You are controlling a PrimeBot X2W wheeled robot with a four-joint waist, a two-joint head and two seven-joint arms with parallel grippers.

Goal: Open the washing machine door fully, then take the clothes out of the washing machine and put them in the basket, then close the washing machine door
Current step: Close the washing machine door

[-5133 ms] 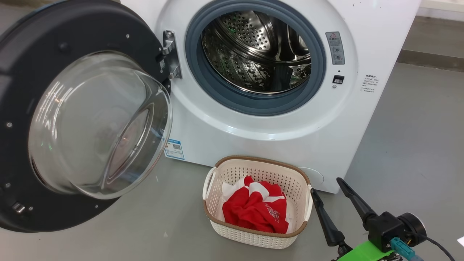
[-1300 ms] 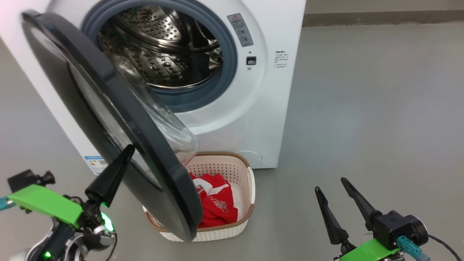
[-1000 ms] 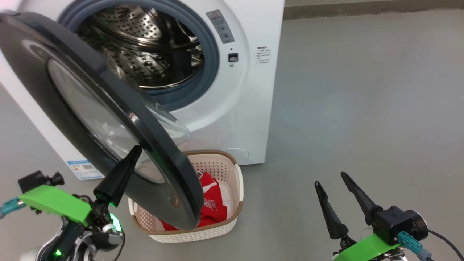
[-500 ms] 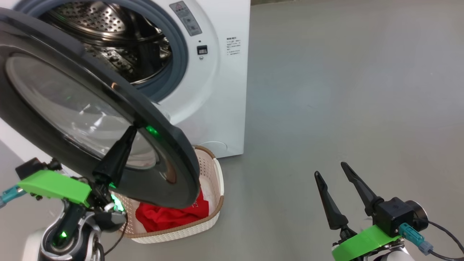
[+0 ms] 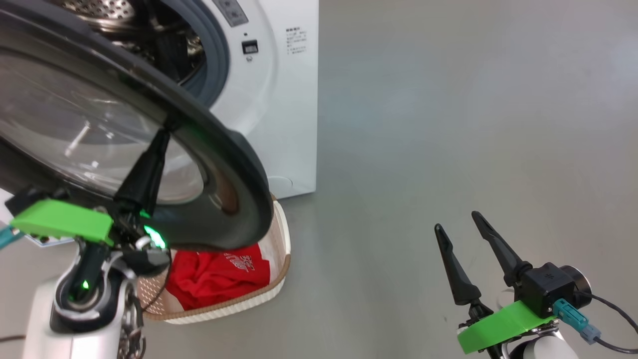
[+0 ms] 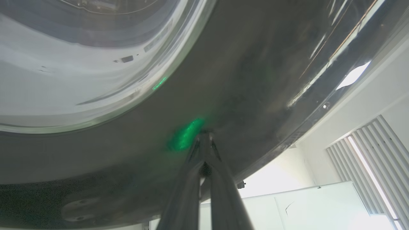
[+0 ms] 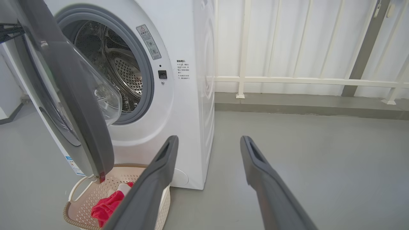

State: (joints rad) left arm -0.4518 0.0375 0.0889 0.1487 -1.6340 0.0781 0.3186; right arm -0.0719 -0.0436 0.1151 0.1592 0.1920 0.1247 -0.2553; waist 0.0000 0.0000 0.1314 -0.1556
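While the washing machine door (image 5: 227,199) stood partly open across the left half of the head view, the left fingers (image 5: 144,174) were closed tight together, with nothing between them. They rose from the lower left of that frame, and their tips met the glossy black rim of the door just beside the clear glass window. In the left wrist view the two dark fingers lay side by side, their points against the dark rim, with a green glow reflected on the gloss next to them.

The right fingers (image 5: 452,271) were spread wide and empty at the lower right of the head view, pointing up over the bare grey floor (image 5: 448,124), well apart from the machine and the basket.

The washing machine (image 5: 284,109) filled the upper left of the head view, white, with its grey rubber ring and a slice of the perforated steel drum (image 7: 127,76) showing behind the door. In the right wrist view the door appeared almost edge-on at the left, its glass bowl bulging toward the drum opening and its lower edge hanging over the left end of the basket.

The basket (image 5: 282,234) sat on the floor right in front of the machine, partly hidden under the door. The clothes (image 5: 214,276) lay inside it, a crumpled red heap with white lettering. A white railing (image 7: 287,80) ran across the top right of the right wrist view.
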